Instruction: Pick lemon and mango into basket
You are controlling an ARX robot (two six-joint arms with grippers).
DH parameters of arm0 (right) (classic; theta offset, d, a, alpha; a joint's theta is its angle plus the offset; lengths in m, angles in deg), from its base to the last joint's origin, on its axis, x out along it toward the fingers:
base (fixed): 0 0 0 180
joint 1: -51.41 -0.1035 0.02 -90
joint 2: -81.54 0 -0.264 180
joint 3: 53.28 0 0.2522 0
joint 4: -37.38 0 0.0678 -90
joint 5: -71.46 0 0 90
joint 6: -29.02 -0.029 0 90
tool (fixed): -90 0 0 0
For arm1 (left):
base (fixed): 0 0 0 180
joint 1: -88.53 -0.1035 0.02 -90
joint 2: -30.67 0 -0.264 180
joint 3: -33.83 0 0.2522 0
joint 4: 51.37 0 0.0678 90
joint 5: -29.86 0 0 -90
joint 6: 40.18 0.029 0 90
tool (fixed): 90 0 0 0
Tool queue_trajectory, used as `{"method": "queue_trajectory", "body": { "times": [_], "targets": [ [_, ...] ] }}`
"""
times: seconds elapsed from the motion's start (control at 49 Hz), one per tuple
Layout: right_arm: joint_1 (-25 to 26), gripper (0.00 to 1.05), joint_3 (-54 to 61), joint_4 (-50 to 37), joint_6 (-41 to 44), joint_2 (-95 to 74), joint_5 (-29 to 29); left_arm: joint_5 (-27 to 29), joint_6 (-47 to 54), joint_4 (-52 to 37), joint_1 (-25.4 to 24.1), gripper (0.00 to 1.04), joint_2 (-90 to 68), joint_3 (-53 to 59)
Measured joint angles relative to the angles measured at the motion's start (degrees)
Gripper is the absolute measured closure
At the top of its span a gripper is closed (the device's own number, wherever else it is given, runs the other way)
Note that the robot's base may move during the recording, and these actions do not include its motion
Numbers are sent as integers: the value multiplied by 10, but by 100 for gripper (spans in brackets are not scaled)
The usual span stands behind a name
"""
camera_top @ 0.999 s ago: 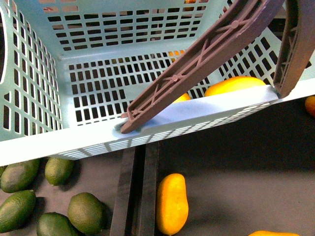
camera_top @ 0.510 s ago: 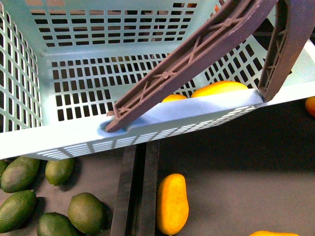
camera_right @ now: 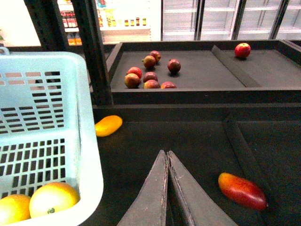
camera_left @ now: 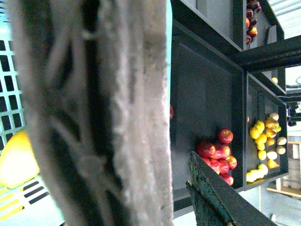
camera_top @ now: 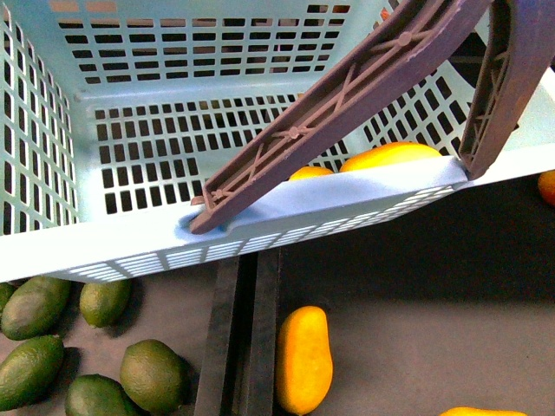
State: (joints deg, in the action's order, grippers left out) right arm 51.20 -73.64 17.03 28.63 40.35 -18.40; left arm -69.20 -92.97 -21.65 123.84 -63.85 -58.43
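The pale teal basket [camera_top: 130, 247] fills the upper front view, its brown handle [camera_top: 347, 104] swung across it. Inside, against the near wall, lie the mango [camera_top: 390, 156] and the smaller lemon [camera_top: 310, 172]. My left gripper [camera_left: 181, 169] is shut on the basket by its handle [camera_left: 122, 113], which is blurred and very close; one dark finger [camera_left: 221, 197] shows. My right gripper [camera_right: 167, 153] is shut with nothing in it, just beside the basket [camera_right: 91, 183], where two yellow fruits [camera_right: 54, 197] show. Neither gripper appears in the front view.
Another orange-yellow mango [camera_top: 303, 360] lies on the dark shelf below the basket, beside a black divider [camera_top: 243, 338]. Several dark green fruits [camera_top: 152, 373] lie at lower left. A yellow fruit [camera_right: 108, 125] and a red-orange one [camera_right: 242, 190] lie near the right gripper; red fruits [camera_right: 150, 75] fill the tray behind.
The basket has shifted a little to the left in the front view, carrying the two fruits with it. Over the last half second it has barely moved.
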Motion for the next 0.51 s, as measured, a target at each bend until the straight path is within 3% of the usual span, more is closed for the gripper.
{"method": "queue_trajectory", "body": {
  "times": [0.51],
  "targets": [
    [0, 103, 56, 77, 1, 145, -1, 0, 0, 0, 0, 76, 0, 0]
  ]
}}
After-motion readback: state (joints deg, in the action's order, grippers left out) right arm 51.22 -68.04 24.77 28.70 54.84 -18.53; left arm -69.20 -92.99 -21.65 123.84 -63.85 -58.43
